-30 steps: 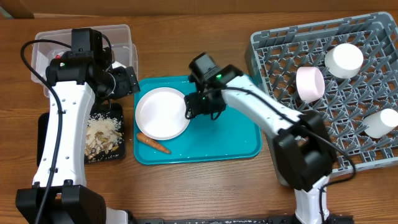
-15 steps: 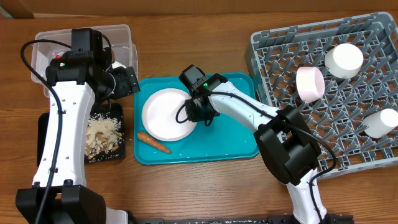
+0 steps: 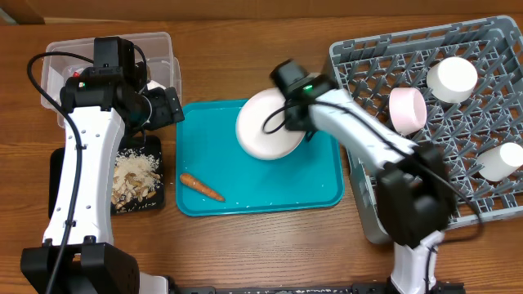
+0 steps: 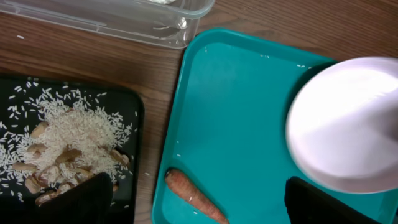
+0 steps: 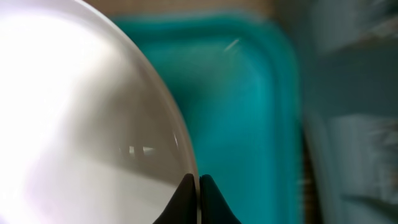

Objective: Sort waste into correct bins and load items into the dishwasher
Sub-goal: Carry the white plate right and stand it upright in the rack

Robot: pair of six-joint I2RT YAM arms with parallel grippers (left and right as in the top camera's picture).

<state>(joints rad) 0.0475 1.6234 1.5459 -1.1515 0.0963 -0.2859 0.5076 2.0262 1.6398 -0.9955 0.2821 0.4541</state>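
Over the wooden counter's (image 3: 245,49) teal tray (image 3: 270,189), the right end effector (image 5: 199,182) is clamped on the tilted white plate's (image 3: 265,126) rim; so thin a grip could slip before reaching the grey rack (image 3: 343,61) at the right edge.

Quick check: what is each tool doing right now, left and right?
Left tool: open, holding nothing.
Right tool: closed on the rim of the white plate.

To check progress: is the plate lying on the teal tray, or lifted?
Lifted: the right gripper pinches the plate by its rim, above the tray.
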